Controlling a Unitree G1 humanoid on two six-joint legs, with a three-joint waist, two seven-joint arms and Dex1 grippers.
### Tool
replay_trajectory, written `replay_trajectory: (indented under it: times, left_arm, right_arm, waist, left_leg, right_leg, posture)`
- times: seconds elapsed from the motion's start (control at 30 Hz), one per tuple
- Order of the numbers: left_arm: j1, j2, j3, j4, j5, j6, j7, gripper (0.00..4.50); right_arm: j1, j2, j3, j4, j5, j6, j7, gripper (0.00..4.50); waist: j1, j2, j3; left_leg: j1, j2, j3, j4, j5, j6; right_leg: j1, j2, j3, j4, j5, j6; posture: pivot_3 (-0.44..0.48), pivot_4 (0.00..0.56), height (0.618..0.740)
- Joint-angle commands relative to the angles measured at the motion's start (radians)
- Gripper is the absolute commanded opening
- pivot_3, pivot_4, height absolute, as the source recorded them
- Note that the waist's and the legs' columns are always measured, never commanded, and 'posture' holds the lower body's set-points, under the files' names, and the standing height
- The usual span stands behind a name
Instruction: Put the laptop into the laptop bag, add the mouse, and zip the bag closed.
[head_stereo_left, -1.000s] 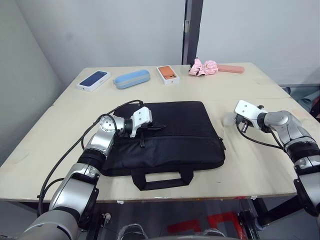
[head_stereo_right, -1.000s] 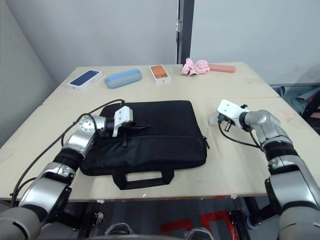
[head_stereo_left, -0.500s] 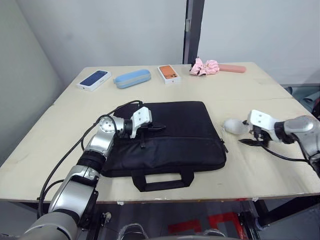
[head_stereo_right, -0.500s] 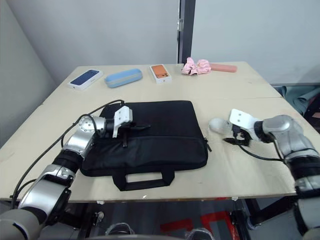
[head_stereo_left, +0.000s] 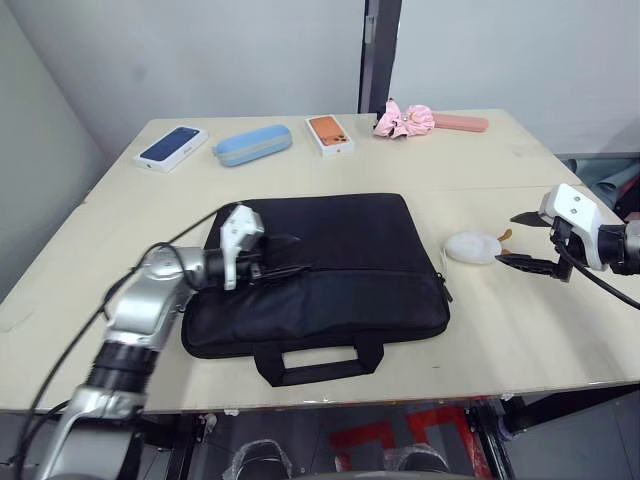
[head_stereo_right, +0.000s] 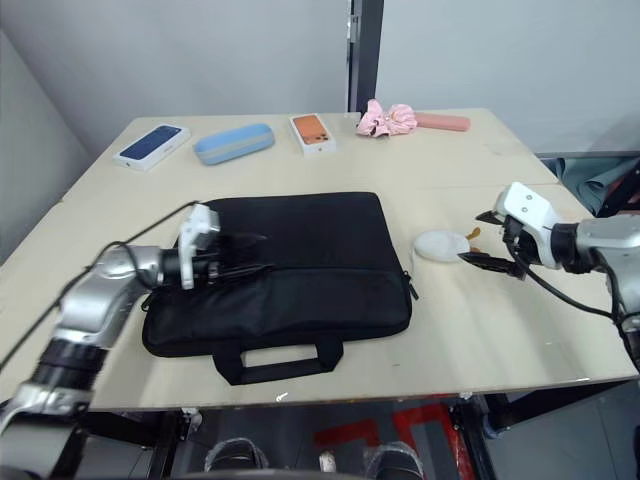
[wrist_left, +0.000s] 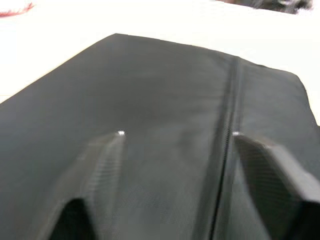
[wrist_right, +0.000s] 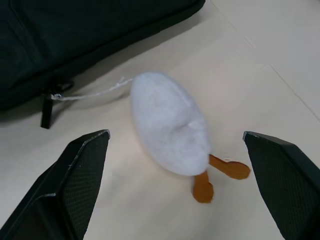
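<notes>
1. Bag (head_stereo_left: 320, 270) lies flat mid-table, looks zipped; laptop isn't visible.
2. Left gripper (head_stereo_left: 283, 255) is opening and moving just above the bag's top.
3. Right gripper (head_stereo_right: 485, 238) is wide open by a white plush (wrist_right: 170, 122), apparently not the mouse. Next: draw the arms back.

Laptop bag (head_stereo_left: 340, 250): black fabric, rectangular briefcase type, laid flat at the middle of the table (head_stereo_left: 300, 170), long sides running left-right. Strap handle (head_stereo_left: 320, 358) is seen on the near long edge, lying flat and pointing toward the robot. A zipper seam (head_stereo_left: 370, 272) runs across the top face, parallel to the near edge. Zipper pull (wrist_right: 47, 107) hangs at the near right corner, resting on the tabletop
</notes>
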Motion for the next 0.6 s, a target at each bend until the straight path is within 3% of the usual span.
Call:
replay_trajectory:
  times: [0.03,0.1,0.23,0.47,0.6]
  left_arm:
    - [0.035,0.058,0.091,-0.092,-0.061,0.065,0.031,4.46]
    - [0.074,0.108,0.16,-0.111,-0.09,0.106,0.041,4.46]
    - [0.213,0.336,0.385,-0.024,-0.083,0.13,-0.051,4.46]
    - [0.267,0.557,0.5,0.102,-0.065,0.157,-0.136,4.46]
    - [0.249,0.615,0.51,0.172,-0.054,0.134,-0.157,4.46]
  right_arm:
    - [0.002,-0.051,-0.035,-0.084,0.057,0.089,0.039,4.5]
    - [-0.009,-0.071,-0.026,-0.123,0.097,0.167,0.071,4.5]
    - [-0.166,-0.119,0.023,-0.111,0.119,0.188,0.153,4.5]
    - [-0.304,-0.153,0.078,-0.055,0.122,0.209,0.231,4.5]
    - [-0.359,-0.137,0.101,-0.011,0.121,0.205,0.248,4.5]
  waist:
    - [0.003,0.0,0.0]
    - [0.006,0.0,0.0]
    - [-0.014,-0.002,0.006]
    - [0.004,-0.006,0.008]
    - [0.01,-0.007,0.009]
  left_leg:
    - [0.0,0.0,0.0,0.0,0.0,0.0]
    - [0.001,0.0,0.0,0.001,-0.001,0.001]
    - [0.002,0.002,0.0,0.004,-0.001,0.001]
    - [0.005,0.002,0.0,0.01,-0.001,0.002]
    - [0.005,0.002,-0.001,0.013,-0.001,0.002]
  right_leg:
    - [0.0,0.0,0.0,0.0,-0.001,-0.001]
    - [0.001,0.0,0.0,0.0,-0.005,-0.008]
    - [0.0,0.001,0.001,0.003,-0.004,-0.007]
    - [0.002,0.0,0.001,0.01,-0.005,-0.009]
    - [0.001,0.0,0.002,0.016,-0.006,-0.01]
  posture:
    - [0.0,0.15,0.74]
    - [0.0,0.15,0.74]
    - [0.0,0.15,0.74]
    - [0.0,0.15,0.74]
    - [0.0,0.15,0.74]
